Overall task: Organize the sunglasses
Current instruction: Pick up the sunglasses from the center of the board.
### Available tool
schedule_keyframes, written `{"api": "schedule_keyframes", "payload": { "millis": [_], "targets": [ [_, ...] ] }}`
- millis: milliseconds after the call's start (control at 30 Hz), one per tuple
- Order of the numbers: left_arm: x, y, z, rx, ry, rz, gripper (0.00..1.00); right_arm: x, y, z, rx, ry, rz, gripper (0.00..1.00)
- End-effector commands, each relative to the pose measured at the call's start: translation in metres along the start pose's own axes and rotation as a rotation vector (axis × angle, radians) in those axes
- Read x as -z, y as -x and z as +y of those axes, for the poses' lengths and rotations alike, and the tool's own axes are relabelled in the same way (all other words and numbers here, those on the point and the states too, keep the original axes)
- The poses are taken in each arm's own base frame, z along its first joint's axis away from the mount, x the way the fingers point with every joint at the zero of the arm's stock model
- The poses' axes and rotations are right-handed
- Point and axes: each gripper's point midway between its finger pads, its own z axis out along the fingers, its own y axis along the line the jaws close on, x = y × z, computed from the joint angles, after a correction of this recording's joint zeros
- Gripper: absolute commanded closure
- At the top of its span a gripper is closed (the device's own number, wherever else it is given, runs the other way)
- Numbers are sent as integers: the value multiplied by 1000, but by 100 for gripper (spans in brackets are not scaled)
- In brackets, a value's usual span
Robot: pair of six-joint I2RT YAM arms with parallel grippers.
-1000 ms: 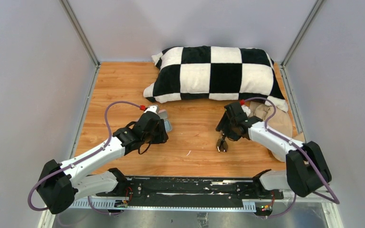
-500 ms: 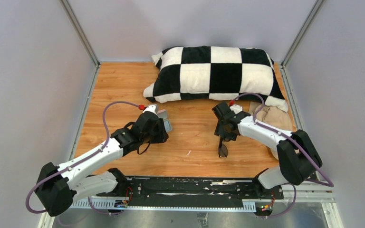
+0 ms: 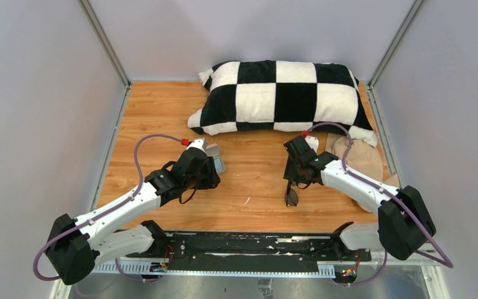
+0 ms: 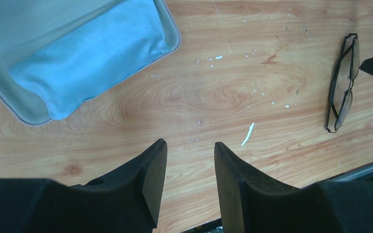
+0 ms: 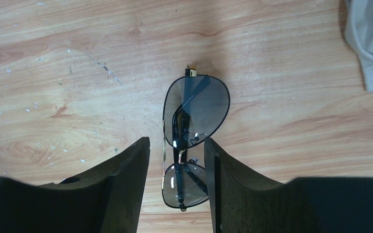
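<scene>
We see the sunglasses (image 5: 201, 104) lying folded on the table (image 3: 249, 162), a little right of the middle and towards the near edge. The right gripper (image 5: 176, 141) stands over them with a finger on each side of the frame. Its jaws are half closed, and we cannot tell whether they pinch yet. The left gripper (image 4: 189, 145) hovers over bare wood, narrowly parted and holding nothing. Just beyond it is a case (image 4: 24, 109) with a blue cloth (image 4: 87, 53) inside. A checked pillow (image 3: 280, 96) lies along the far edge.
</scene>
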Motion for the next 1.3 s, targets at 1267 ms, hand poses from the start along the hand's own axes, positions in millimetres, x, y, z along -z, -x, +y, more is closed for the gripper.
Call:
{"api": "schedule_keyframes", "payload": {
  "millis": [1267],
  "targets": [
    [1,-4,0,5,-4,0,51,-8,-40,13,-49,112,90,52]
  ]
}}
